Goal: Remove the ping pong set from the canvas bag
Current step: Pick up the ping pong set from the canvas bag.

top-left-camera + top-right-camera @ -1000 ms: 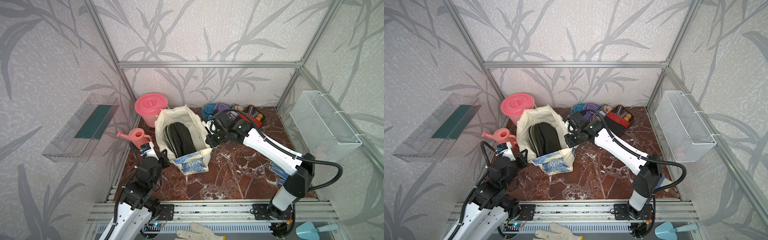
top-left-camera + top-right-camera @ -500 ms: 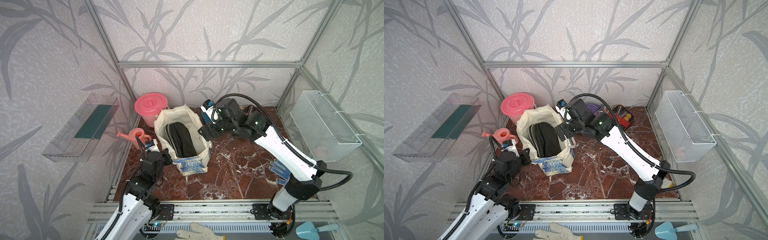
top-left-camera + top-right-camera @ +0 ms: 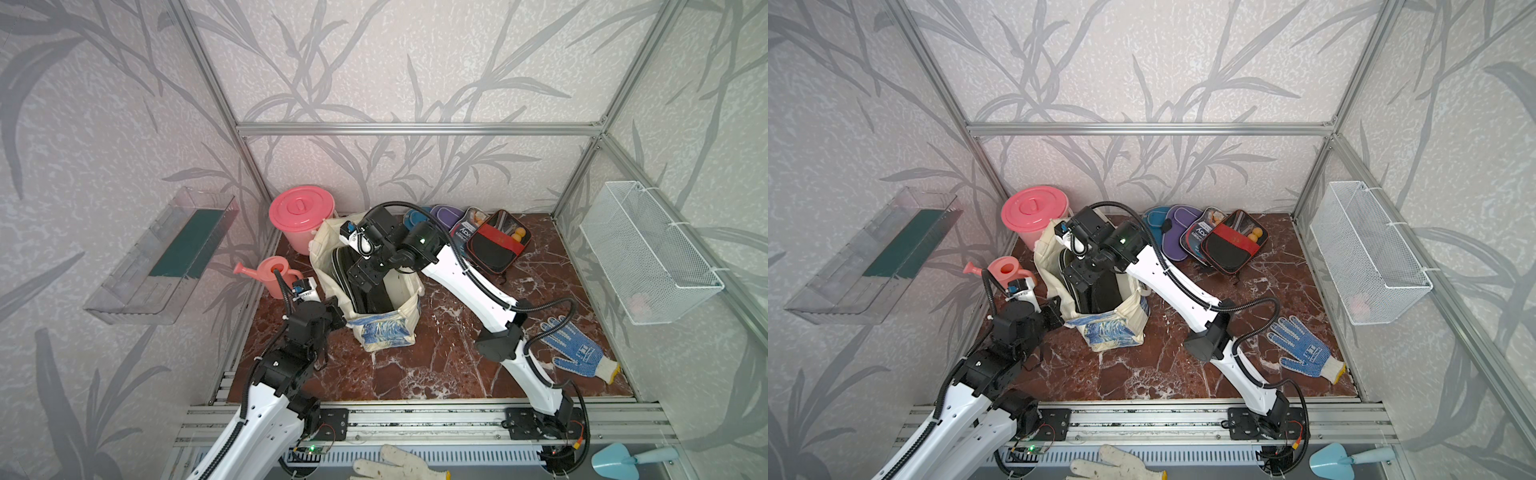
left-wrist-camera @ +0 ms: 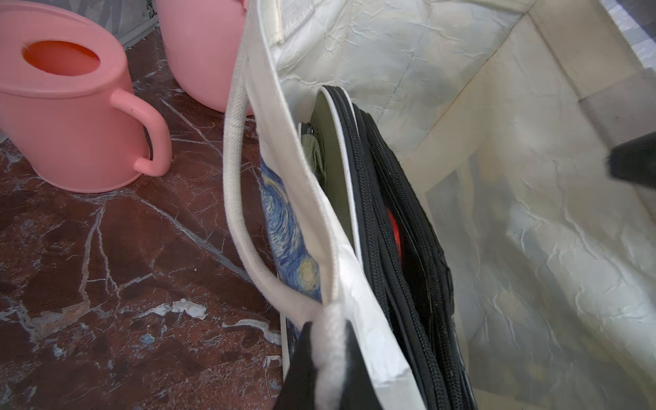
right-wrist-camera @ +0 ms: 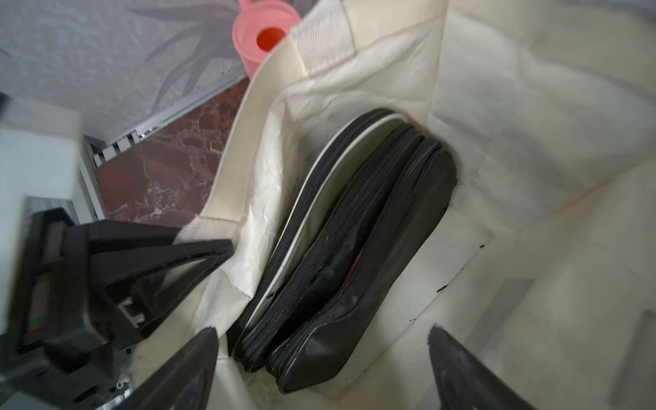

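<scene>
Dark red marble tabletop (image 3: 415, 374), leaf-print walls all round. Right gripper (image 5: 321, 330) is released, jaws spread wide with nothing between them, and dipped into the mouth of the boxy cream canvas bag (image 3: 388, 332) with a blue swirl print. Below it, inside the bag, part of the ping pong set stands on edge. An olive fabric case with white piping (image 4: 333, 159) sits against the bag wall on the left-arm side. Flat black zipped cases (image 5: 372, 284) are pressed beside it, a bit of red showing through one; exact count unclear. Left gripper (image 4: 330, 355) is clenched on the bag's white rope handle (image 4: 234, 177) where it meets the rim, at the bag's near left-arm corner. The rest of the set lies outside, behind the bag on the right-arm side, in an overlapping row along the back wall: teal oval case (image 3: 413, 216), purple oval case (image 3: 446, 214), navy printed case (image 3: 467, 230), black-red case with orange balls (image 3: 496, 245). Pink lidded bucket (image 3: 301, 216) is behind the bag on the left-arm side. Pink watering can (image 3: 276, 274) is near the bag, same side. Blue dotted work glove (image 3: 575, 351) is well apart from the bag, right-arm side.
</scene>
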`<state>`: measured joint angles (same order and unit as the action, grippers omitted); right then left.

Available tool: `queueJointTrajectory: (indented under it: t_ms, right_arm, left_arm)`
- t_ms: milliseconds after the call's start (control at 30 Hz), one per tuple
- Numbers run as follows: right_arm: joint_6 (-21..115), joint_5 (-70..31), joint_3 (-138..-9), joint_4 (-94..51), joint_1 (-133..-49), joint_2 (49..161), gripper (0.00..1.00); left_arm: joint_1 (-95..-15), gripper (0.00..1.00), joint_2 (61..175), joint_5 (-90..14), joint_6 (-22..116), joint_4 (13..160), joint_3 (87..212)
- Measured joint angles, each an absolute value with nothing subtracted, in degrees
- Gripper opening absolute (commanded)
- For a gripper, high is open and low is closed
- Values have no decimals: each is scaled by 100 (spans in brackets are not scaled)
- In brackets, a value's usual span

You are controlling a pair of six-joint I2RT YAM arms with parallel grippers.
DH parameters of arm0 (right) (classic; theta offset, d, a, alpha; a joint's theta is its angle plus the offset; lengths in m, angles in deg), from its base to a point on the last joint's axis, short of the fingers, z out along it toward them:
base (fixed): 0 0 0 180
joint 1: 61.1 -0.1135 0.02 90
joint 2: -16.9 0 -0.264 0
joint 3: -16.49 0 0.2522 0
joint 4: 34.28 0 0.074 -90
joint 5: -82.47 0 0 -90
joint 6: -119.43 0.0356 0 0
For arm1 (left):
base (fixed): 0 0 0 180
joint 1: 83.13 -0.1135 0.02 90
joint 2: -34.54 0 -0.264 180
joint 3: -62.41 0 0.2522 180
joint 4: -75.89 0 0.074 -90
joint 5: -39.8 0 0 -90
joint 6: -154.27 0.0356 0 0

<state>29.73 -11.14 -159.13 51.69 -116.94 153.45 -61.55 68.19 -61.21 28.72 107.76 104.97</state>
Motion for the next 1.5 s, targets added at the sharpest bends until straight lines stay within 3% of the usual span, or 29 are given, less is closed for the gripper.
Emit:
queueJointTrajectory:
  t_ms: [533, 933, 1233, 1500]
  right_arm:
    - [3112, -767, -15135, 4926, -11479, 15564, 69]
    - [3272, -800, -15135, 4570, -11326, 15877, 61]
    - [3434, -771, -15139, 4426, -11309, 16060, 42]
    - [3504, -500, -14991, 4356, -11180, 16099, 50]
  left_arm:
    - [-6155, 0, 6799, -6099, 2856, 10459, 10290]
    - [-6155, 0, 6773, -6066, 2856, 10400, 10239]
    - [-6155, 0, 6742, -6036, 2856, 10334, 10189]
    - [-6155, 0, 6644, -6036, 2856, 10332, 10147]
